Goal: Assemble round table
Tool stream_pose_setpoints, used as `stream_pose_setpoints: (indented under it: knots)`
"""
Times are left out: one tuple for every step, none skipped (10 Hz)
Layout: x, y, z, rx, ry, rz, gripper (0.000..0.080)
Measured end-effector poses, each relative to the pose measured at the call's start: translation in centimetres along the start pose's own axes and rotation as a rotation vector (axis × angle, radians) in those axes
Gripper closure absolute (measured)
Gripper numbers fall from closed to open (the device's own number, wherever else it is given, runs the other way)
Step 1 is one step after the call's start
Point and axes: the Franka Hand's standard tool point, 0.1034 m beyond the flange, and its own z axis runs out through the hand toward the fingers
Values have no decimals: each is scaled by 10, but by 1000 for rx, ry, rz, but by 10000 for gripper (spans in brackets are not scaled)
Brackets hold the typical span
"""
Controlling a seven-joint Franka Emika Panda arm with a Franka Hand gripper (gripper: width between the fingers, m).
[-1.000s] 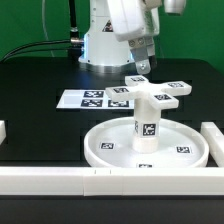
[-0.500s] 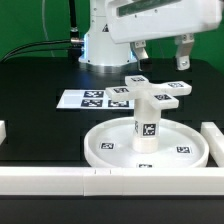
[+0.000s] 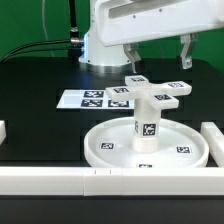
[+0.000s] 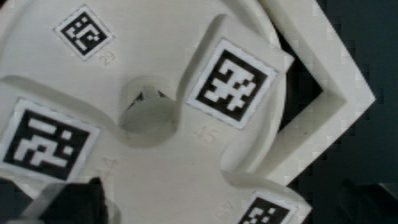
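Observation:
The large rimmed round disc [image 3: 110,148] lies at the front of the table. The short cylindrical leg [image 3: 146,125] stands upright in its middle. The small cross-shaped foot [image 3: 158,92] sits on top of the leg, tags up. My gripper [image 3: 158,56] hangs just above the foot, open and empty. One finger [image 3: 131,55] is toward the exterior view's left and the other toward its right, both apart from the foot. In the wrist view the foot [image 4: 187,110] fills the picture from close above, with a rounded notch between two arms showing.
The marker board [image 3: 92,98] lies behind the disc toward the exterior view's left. White border blocks run along the front [image 3: 90,181], the exterior view's right [image 3: 213,137] and its left edge [image 3: 3,130]. The robot base [image 3: 100,45] stands at the back.
The gripper has turned about its vertical axis above the foot, from side-on to face-on with both fingers showing wide apart. The table parts have not moved.

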Motion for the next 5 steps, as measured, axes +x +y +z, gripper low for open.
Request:
stream_pose_setpoints:
  knots:
    - [2,-3,1,-20,3,-173,151]
    - [4,-4,1,-30,-2,-296,151]
    - [3,-3,1,-46,-10,-436,151]
    - [2,-2,1,-60,-17,-540,151]
    - [6,1,0,-61,-16,-566,151]
